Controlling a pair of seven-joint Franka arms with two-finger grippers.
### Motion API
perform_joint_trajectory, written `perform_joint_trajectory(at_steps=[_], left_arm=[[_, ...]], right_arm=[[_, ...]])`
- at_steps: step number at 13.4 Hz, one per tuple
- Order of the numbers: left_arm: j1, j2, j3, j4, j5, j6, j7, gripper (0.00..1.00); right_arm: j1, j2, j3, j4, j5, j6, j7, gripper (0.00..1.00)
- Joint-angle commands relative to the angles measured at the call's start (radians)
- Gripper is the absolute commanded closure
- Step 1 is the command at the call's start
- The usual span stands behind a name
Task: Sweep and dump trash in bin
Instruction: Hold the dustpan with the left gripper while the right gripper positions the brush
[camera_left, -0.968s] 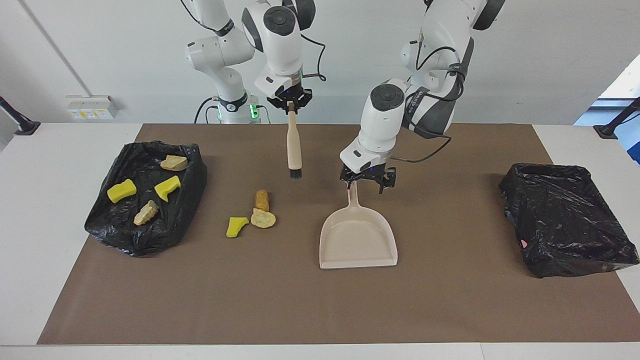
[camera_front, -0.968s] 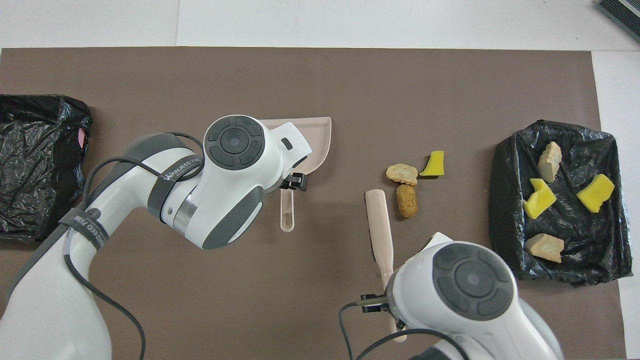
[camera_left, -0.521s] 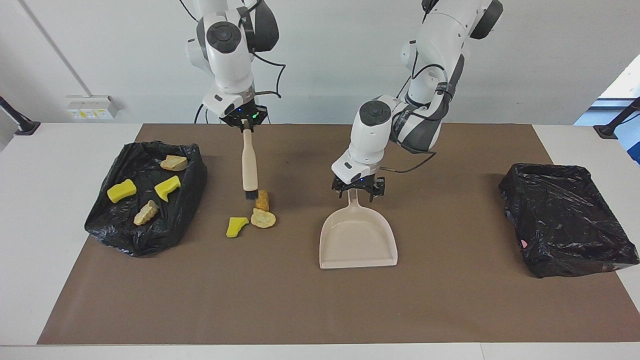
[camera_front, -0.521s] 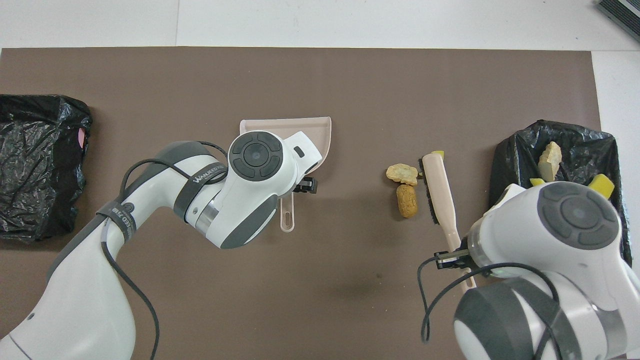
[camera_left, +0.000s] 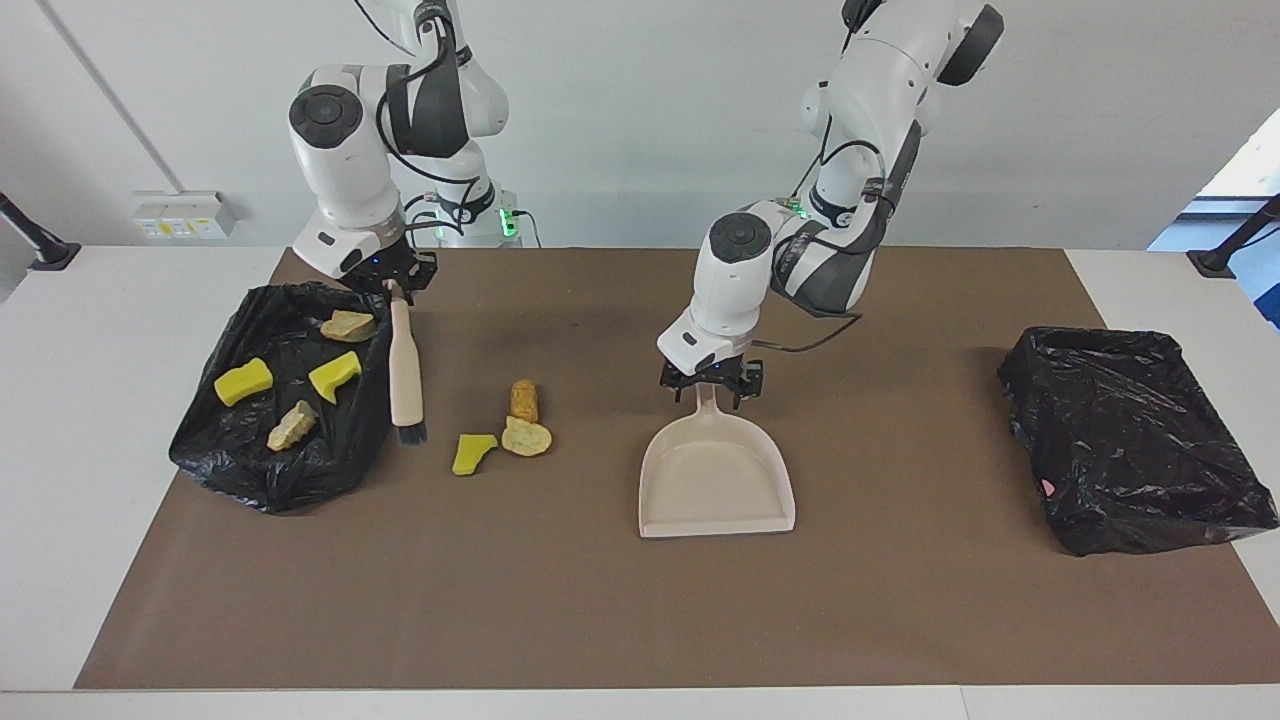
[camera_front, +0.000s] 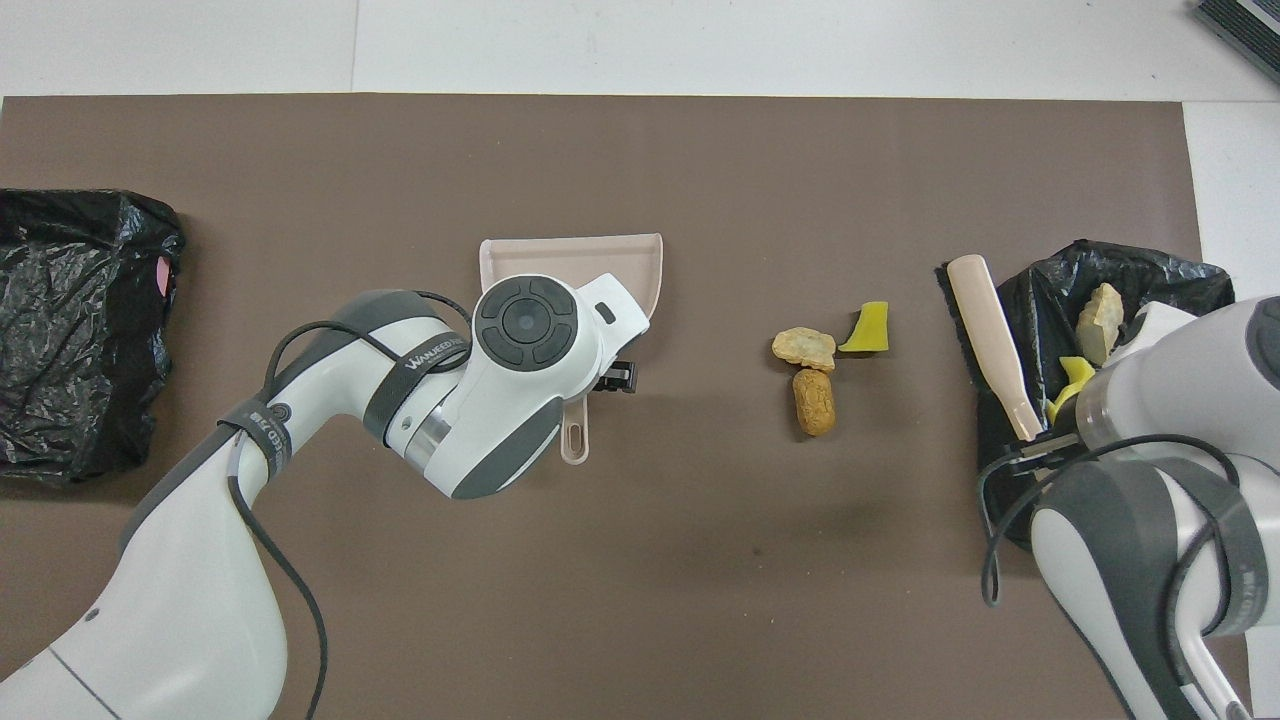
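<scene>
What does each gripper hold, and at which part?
Right gripper: brush, by its handle end. Left gripper: nothing yet; it is open above the dustpan handle.

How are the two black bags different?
The bag at the right arm's end has four scraps lying on it, yellow and beige; the bag at the left arm's end shows none. A brush hangs beside the first; nothing is beside the second. Both are crinkly black plastic.

Bright, even room light. Daylight glow at right edge of facing view. Soft faint shadows under arms. Glints on black bags (camera_left: 1130, 440). Everything sharp.
</scene>
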Motion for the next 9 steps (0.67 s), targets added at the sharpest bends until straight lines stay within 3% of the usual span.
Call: perform_joint_trajectory(at_steps=[1,5,9], left_arm=[[-0.002,-0.011,0.001,-0.027,0.027,0.026,-0.02,0.54],[0.004,-0.011,0.001,-0.005,0.1,0.015,-0.009,0.99],[0.01,-0.046,-0.001,-0.001,0.113,-0.04,0.062,1.0]], right_arm=[[-0.011,0.038,0.016,0.0,-0.044,0.062,-0.01,1.0],[0.001,0.104,0.021,0.009,-0.096,0.118,0.093,1.0],[0.063,0.135,0.025,0.035,-0.098,0.113,0.203,1.0]])
